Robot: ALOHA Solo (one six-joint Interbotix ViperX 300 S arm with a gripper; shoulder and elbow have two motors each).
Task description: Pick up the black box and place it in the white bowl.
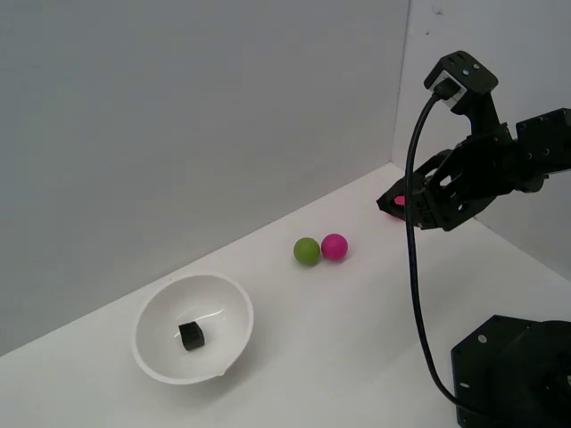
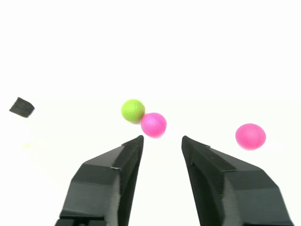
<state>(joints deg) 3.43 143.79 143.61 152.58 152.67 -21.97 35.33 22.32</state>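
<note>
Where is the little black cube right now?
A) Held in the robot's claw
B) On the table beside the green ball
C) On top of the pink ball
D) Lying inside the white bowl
D: in the exterior view the black cube lies on the bottom of the white bowl, while the end effector sits far off, open and holding nothing.
</note>
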